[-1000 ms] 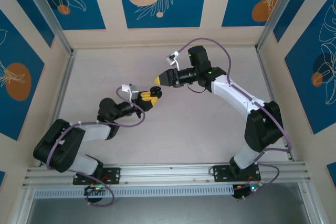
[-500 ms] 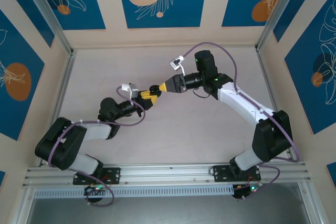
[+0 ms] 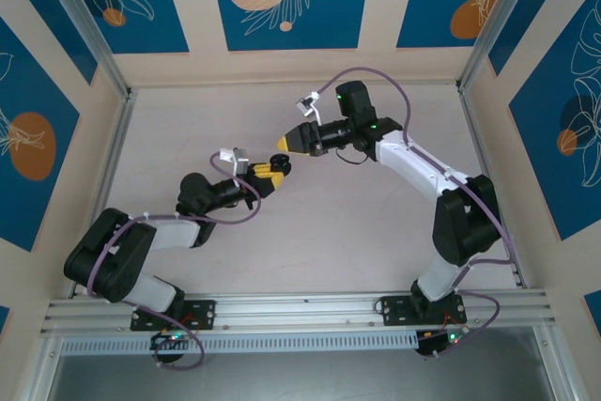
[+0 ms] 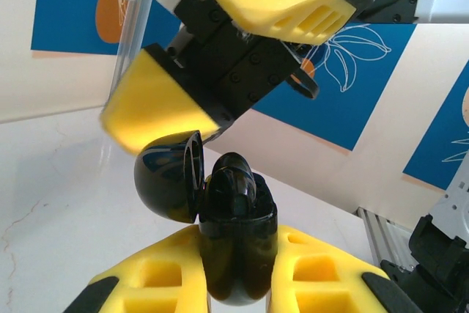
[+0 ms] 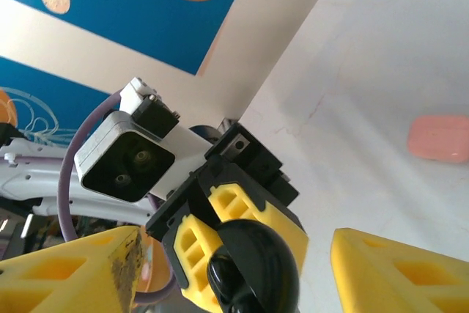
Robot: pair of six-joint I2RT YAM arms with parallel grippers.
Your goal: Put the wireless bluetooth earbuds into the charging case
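The left tool (image 4: 238, 258) clamps one glossy black rounded charging case (image 4: 238, 247), pinching its lower body between both yellow foam fingers (image 4: 352, 273). The case stands upright at the bottom centre of the left wrist view, its domed lid (image 4: 170, 175) flipped back to the left. A shiny black lump (image 4: 231, 181) sits in its mouth; whether that is an earbud I cannot tell. Just above hangs the right tool (image 4: 220, 49), its two yellow pads (image 4: 157, 108) spread wide, holding nothing. From above, the left arm (image 3: 150, 237) lies low from the lower left and the right arm (image 3: 423, 171) arches in from the lower right, so the tools are nearly tip to tip at centre. One pale pink rounded object (image 5: 438, 138) lies on the white tabletop (image 5: 366, 56), at the right of the right wrist view.
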